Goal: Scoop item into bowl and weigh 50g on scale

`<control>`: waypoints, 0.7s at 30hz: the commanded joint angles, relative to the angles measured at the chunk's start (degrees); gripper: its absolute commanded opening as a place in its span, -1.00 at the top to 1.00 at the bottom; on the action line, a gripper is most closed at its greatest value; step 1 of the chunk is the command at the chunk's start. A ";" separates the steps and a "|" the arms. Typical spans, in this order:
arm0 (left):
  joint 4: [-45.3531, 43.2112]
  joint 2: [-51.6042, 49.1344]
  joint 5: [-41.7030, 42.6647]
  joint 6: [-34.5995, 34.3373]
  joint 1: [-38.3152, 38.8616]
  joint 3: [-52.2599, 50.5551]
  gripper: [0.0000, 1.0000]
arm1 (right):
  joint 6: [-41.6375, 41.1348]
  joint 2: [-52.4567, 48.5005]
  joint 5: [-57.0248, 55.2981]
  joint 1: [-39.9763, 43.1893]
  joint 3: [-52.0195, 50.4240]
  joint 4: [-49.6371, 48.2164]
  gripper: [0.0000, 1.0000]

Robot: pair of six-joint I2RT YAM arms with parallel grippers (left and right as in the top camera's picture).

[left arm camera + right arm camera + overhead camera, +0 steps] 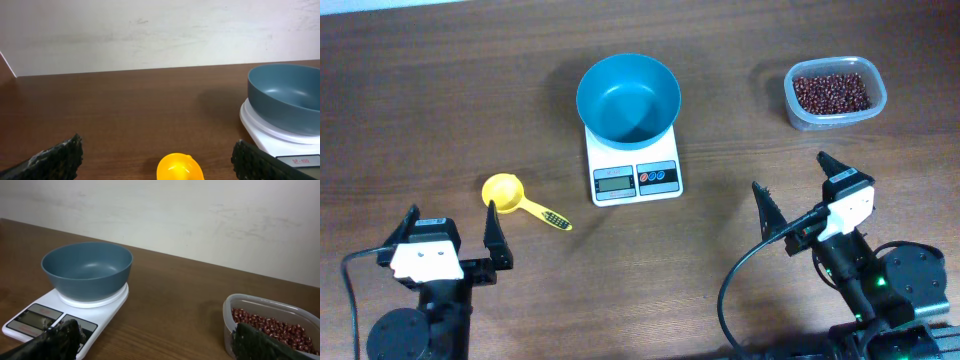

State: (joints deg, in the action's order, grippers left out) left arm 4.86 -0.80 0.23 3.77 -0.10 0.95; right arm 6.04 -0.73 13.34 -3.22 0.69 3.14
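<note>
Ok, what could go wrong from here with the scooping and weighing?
The bowl only rests on the scale, so a bump from the scoop could shift it. The beans sit in a tub off to the side, so loose ones may spill during the carry. The scoop lies flat, an awkward pick for the open left tool.

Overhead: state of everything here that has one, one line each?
bowl: upright on the scale, empty
scale: carrying the bowl, display unreadable
beans: all in the tub, none scooped
tub: lidless, holding beans
scoop: lying loose, empty, not gripped
left gripper: open, holding nothing
right gripper: open, holding nothing
</note>
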 commanded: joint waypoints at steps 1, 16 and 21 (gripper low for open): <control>-0.15 0.13 0.87 -0.31 -0.35 -0.42 -0.98 | -0.07 0.52 0.09 -0.46 -0.37 0.22 -0.97; 0.57 0.13 5.60 -0.35 -0.35 1.29 -0.98 | -0.07 0.52 0.09 -0.46 -0.37 0.22 -0.97; 0.79 0.13 5.60 -0.35 -0.33 1.38 -0.98 | -0.07 0.52 0.09 -0.46 -0.37 0.22 -0.97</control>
State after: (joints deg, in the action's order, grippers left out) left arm 5.13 -0.80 4.43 3.77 -0.10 1.19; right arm 6.07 -0.73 13.32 -3.22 0.69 3.11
